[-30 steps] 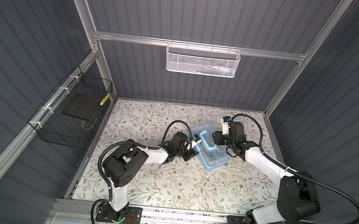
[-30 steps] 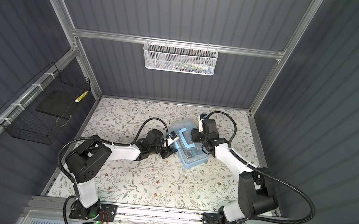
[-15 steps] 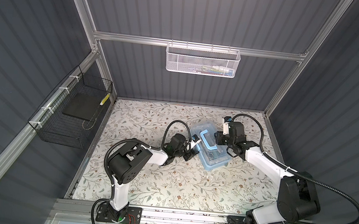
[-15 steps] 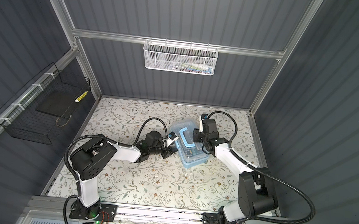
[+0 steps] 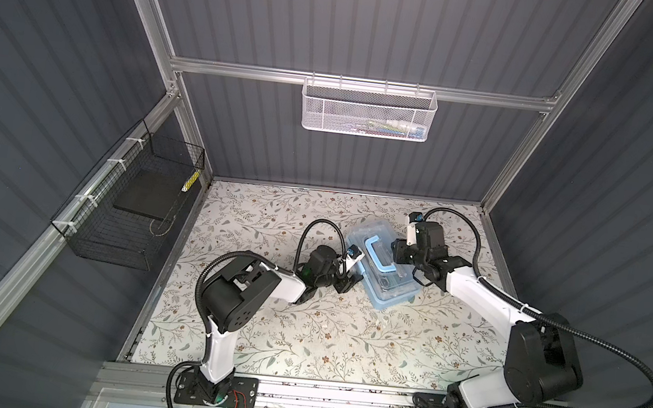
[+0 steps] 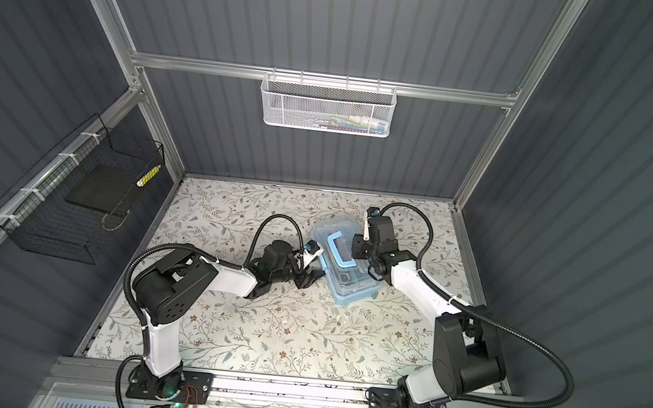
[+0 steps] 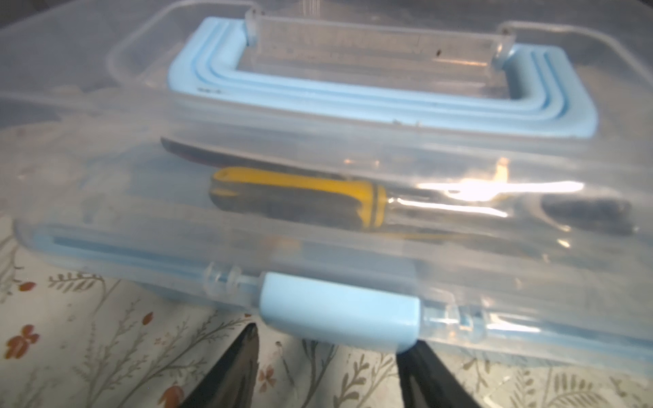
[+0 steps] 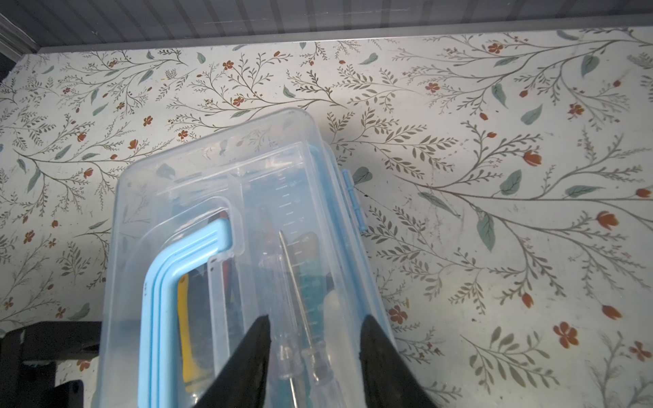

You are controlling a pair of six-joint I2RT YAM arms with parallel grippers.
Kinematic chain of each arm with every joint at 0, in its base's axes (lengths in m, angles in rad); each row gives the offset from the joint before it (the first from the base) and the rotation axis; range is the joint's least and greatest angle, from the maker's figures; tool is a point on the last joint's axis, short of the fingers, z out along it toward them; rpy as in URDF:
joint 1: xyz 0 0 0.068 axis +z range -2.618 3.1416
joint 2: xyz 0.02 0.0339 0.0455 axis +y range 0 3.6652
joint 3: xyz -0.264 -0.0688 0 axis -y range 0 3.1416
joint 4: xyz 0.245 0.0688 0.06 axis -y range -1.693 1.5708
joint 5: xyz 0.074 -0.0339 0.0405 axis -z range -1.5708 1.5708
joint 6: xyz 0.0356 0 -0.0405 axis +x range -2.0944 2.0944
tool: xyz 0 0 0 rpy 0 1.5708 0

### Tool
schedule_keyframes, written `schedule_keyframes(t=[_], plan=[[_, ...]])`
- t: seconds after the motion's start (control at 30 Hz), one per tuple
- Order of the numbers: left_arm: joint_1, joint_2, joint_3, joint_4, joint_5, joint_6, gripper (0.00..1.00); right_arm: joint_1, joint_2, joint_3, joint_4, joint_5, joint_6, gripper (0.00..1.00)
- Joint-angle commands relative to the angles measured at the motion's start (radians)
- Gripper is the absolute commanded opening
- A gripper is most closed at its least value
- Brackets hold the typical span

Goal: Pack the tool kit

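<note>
Tool box [image 5: 382, 270], closed, at 2 o'clock from desk [image 5: 301, 336] centre | left hand [image 5: 349, 282] at box's 8 o'clock, jaws apart flanking blue latch [image 7: 339, 318], gripping nothing | right hand [image 8: 316, 318] at box's 1 o'clock, jaws spread over clear lid [image 8: 219, 169], empty | yellow-black screwdriver [image 7: 300, 201] inside

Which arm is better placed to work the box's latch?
Left. The left gripper sits right at the latch, jaws open, with a tip near each end of it. The right gripper is over the lid, away from the latch.
</note>
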Motion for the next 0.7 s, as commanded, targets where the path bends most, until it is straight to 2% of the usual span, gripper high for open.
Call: schedule_keyframes(t=[0.0,0.07,0.3,0.5,0.67], plan=[[-0.008,-0.070,-0.009,0.058,-0.032,0.008,0.79,0.054,0.041,-0.060,-0.261,-0.137,0.064,0.47],[-0.008,-0.099,-0.023,0.029,-0.066,0.021,0.89,0.053,0.035,-0.057,-0.263,-0.125,0.073,0.47],[-0.008,-0.218,-0.099,-0.053,-0.148,0.069,1.00,0.054,0.014,-0.040,-0.260,-0.103,0.094,0.56],[-0.007,-0.328,-0.152,-0.145,-0.306,0.066,1.00,0.052,-0.036,-0.014,-0.263,-0.071,0.094,0.67],[0.001,-0.397,-0.170,-0.201,-0.477,0.004,1.00,0.051,-0.093,0.017,-0.278,-0.015,0.092,0.81]])
